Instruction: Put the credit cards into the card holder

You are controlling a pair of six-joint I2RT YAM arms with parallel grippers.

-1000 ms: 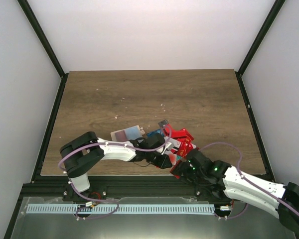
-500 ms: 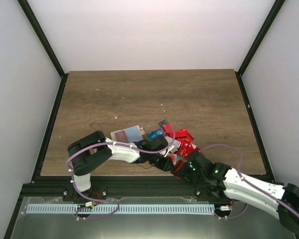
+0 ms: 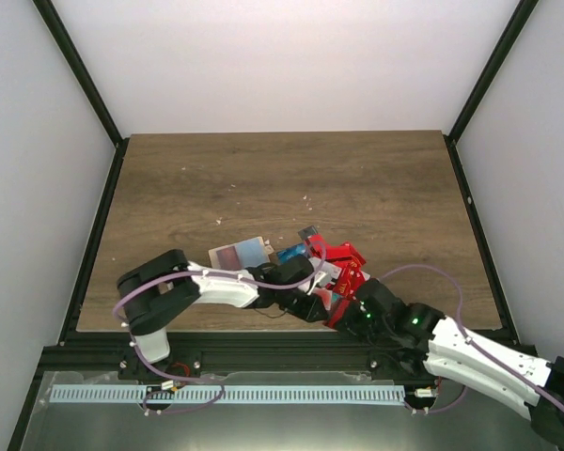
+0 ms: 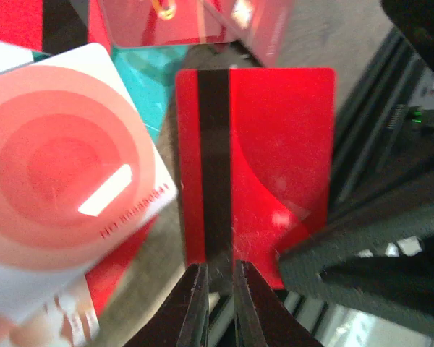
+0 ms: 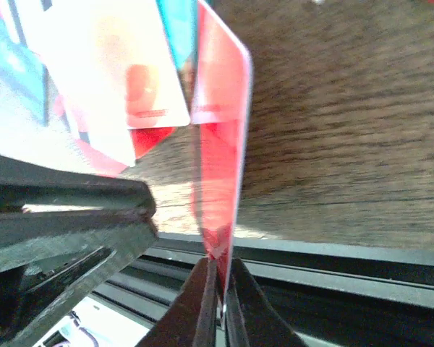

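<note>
A red credit card (image 4: 275, 159) with a black stripe is tipped up on edge at the table's near edge, partly overhanging it. My right gripper (image 5: 220, 266) is shut on that card (image 5: 220, 144), which shows edge-on there, and pinches its near corner (image 3: 336, 303). My left gripper (image 4: 218, 269) is shut. Its tips sit at the card's near edge on the stripe, with nothing pinched between them. In the top view the left gripper (image 3: 312, 305) and the right gripper (image 3: 343, 312) meet just in front of the heap of credit cards (image 3: 338, 261). The card holder (image 3: 240, 252) lies flat to the left of the heap.
A white card with pink circles (image 4: 65, 166) and teal cards lie beside the red one. The black frame rail (image 3: 263, 349) runs directly below the table's near edge, under both grippers. Bare wood (image 3: 282, 178) stretches behind the heap.
My right gripper's jaws have closed from open onto the red card's near corner. The left arm's elbow swung out and back, while its gripper stayed at the card.
</note>
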